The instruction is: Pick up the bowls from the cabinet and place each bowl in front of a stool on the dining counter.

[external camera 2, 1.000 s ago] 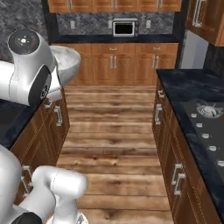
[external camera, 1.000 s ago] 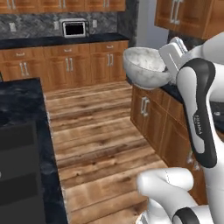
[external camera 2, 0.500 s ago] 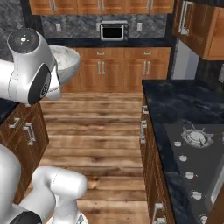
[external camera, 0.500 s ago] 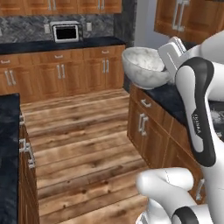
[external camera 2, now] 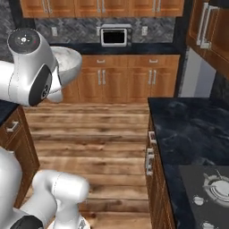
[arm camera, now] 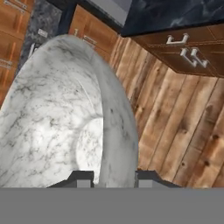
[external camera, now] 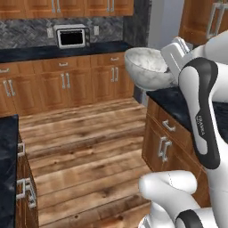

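One marbled bowl (arm camera: 65,118) is being gripped by its rim between the closed fingers of the gripper (arm camera: 109,179), held aloft; wooden floor (arm camera: 175,122) is lying below.

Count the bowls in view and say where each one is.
1: the marbled bowl, held up over the wood floor by its rim in the end effector. The other bowl may be outside these views.
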Controlling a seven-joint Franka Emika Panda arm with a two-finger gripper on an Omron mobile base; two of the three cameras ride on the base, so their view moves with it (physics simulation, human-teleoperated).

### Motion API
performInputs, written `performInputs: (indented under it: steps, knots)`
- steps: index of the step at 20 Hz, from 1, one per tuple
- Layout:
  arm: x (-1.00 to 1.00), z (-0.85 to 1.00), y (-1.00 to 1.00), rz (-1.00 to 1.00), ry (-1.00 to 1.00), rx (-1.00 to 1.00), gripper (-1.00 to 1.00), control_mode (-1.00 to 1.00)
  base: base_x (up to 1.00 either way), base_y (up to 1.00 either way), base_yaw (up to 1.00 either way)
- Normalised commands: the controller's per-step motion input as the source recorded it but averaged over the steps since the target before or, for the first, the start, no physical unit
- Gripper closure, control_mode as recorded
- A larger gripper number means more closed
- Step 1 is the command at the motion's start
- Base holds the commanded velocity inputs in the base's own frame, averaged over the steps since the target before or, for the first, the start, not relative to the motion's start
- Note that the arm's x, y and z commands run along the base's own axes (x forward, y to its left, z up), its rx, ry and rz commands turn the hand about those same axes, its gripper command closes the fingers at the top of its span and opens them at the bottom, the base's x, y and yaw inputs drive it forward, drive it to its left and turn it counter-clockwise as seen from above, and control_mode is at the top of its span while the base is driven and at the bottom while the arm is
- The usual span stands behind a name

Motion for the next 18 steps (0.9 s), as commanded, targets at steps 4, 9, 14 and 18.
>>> performInputs:
  steps: [4, 9, 14, 18]
  knots:
    - [0.0, 0.0, 0.0, 0.0, 0.0, 0.0, 1.0, 1.0, 1.0, 0.01, 0.02]
    - [0.0, 0.0, 0.0, 0.0, 0.0, 0.0, 1.0, 1.0, 1.0, 0.01, 0.33]
    - [0.0, 0.0, 0.0, 0.0, 0.0, 0.0, 1.0, 1.0, 1.0, 0.0, 0.63]
    - [0.0, 0.0, 0.0, 0.0, 0.0, 0.0, 1.0, 1.0, 1.0, -0.03, 0.64]
